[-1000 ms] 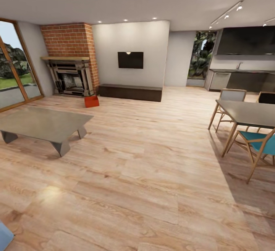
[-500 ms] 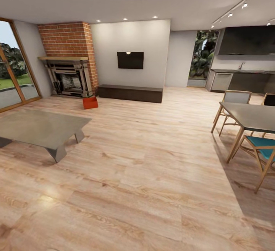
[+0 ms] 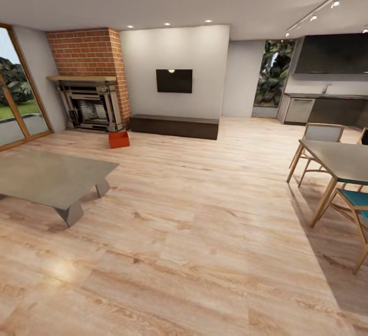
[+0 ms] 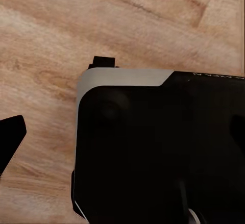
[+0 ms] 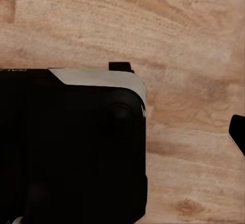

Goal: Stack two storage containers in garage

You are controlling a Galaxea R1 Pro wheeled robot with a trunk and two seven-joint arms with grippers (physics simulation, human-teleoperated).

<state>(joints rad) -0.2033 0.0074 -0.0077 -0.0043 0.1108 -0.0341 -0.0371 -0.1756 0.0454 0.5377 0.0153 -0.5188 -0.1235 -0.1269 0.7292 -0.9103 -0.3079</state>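
Change noted: across the last second the whole head view has shifted; the low grey table and the dining set have slid outward and down in the picture. This reads as the camera travelling forward into the living room, not as furniture moving.
Meaning for task: judged an approach leg; nothing is picked up yet and the garage is not in sight.
Left gripper: the left wrist view looks down at the robot's dark body over wood planks; a dark tip at the picture's edge may be a finger, but how far the jaws stand open, or whether they hold anything, cannot be told.
Right gripper: same finding in the right wrist view; opening and grip cannot be told.
Near ground: wood plank floor (image 3: 194,254), bare and open through the middle.
Left edge: low grey table (image 3: 48,177), its near corner the closest obstacle on that side.
Right edge: dining table (image 3: 340,160) with chairs; a broad lane lies between the two tables.
Task item: one storage container (image 3: 118,139), orange-red, on the floor far left, just before the brick fireplace (image 3: 92,98) and near the left end of the dark bench (image 3: 174,125).
Second container: not identified.
Far wall: black TV (image 3: 174,80) above the bench.
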